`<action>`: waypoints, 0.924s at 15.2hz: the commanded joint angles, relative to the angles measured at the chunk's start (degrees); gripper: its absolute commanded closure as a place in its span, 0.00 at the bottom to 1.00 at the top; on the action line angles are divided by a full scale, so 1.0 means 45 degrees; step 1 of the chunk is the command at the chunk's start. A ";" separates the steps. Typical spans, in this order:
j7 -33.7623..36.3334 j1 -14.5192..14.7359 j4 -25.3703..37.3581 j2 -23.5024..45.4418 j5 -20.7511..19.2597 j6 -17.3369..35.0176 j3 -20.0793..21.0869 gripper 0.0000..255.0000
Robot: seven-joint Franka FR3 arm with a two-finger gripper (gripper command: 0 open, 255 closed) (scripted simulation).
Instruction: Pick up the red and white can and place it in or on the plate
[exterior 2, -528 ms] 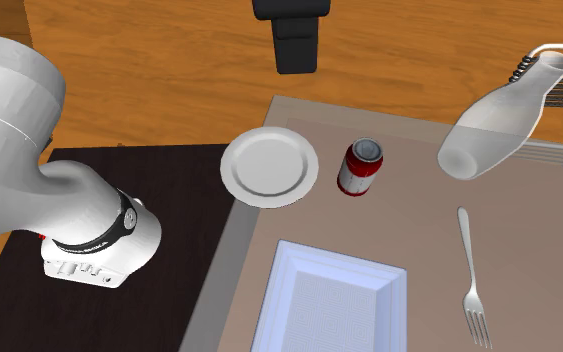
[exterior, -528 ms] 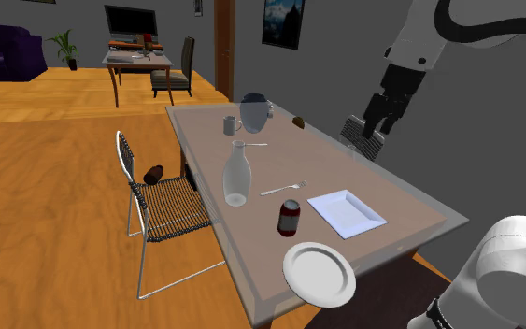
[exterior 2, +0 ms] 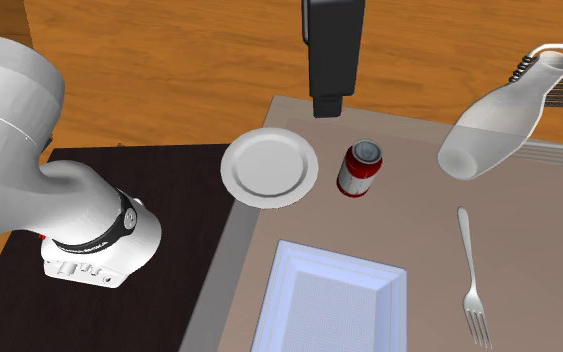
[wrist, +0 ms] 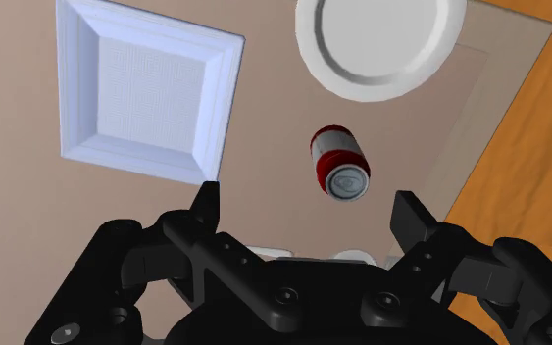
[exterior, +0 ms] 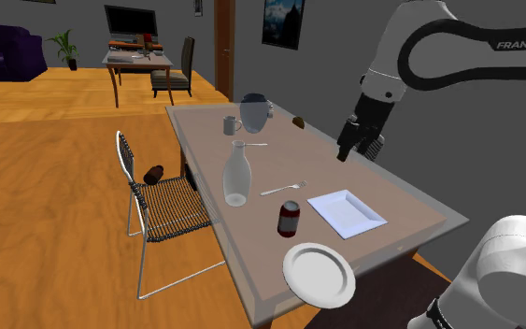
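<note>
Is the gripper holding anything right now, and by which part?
Nothing. The gripper is open and empty, above the table; the can stands untouched.

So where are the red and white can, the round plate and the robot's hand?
red and white can (exterior 2: 360,170), second exterior view, its red side.
round plate (exterior 2: 269,168), second exterior view, its bare middle.
hand (wrist: 305,198), wrist view, midway between its open fingertips.

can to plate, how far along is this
Nothing done yet: the can stands untouched on the table beside the round plate. In hand: the open gripper hovers above the table, empty. Left: descend, grasp the can, lift it, set it on the plate.
</note>
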 commanded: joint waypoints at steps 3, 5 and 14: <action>0.0548 0.0106 -0.0974 0.0842 0.0050 0.2080 0.0537 0.00; 0.0852 0.0146 -0.1336 0.1403 0.0044 0.3113 0.0823 0.00; 0.2676 -0.0036 -0.1882 0.5044 -0.0692 0.7722 0.2224 0.00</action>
